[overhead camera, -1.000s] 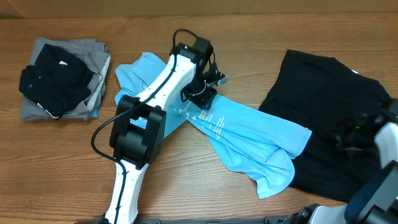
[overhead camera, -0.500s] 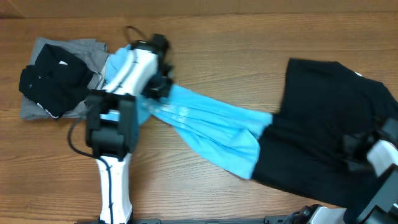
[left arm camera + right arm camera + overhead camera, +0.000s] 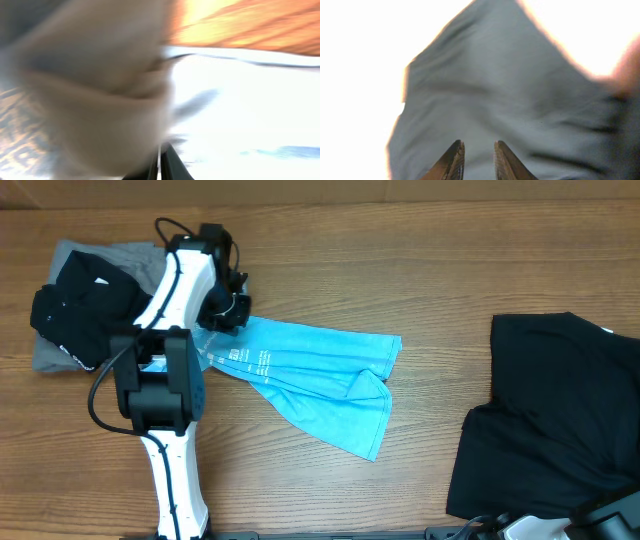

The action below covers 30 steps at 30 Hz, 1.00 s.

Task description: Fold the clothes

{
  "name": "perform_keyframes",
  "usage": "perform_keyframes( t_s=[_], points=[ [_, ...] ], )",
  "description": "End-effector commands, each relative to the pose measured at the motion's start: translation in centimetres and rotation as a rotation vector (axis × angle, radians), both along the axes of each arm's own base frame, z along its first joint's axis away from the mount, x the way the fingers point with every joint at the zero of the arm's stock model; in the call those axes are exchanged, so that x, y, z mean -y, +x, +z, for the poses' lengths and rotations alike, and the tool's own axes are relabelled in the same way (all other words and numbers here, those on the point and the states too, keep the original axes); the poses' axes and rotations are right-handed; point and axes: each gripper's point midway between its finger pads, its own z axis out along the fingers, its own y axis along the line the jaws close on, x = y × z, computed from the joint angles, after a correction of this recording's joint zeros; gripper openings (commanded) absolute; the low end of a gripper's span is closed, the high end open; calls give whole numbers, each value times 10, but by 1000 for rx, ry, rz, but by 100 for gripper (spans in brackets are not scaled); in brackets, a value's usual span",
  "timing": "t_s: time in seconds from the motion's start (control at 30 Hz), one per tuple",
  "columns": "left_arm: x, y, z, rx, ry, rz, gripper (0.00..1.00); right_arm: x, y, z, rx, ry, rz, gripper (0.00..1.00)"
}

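Overhead: left end effector [image 3: 228,310] clamps blue shirt [image 3: 320,375]; wrist views blurred.

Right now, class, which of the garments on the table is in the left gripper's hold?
The sky-blue T-shirt, the one with white print; the left gripper grips its left end. The black shirts lie apart.

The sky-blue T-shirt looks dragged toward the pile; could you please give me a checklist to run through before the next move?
1. Left gripper shut on the sky-blue T-shirt: ok; fingertips look closed in the blurred left wrist view.
2. Shirt flat: not ok, bunched and creased.
3. Shirt apart from the black T-shirt: ok, bare table between.
4. Shirt apart from the folded pile: cannot tell, arm covers that end.
5. Right gripper empty: cannot tell; slightly parted over dark fabric.
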Motion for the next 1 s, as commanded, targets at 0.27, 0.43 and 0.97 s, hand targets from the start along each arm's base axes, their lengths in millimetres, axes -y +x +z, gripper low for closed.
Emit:
perform_keyframes(
  t_s=[0.27,0.43,0.97],
  points=[
    [79,5,102,119,-53,-182,26,-240,56,-46,-219,404,738,24],
    [85,-1,143,153,-53,-188,26,-274,17,-89,-440,422,717,24],
    [80,-1,172,206,-36,-187,30,-126,-66,-130,-478,186,-39,16]
  ],
)
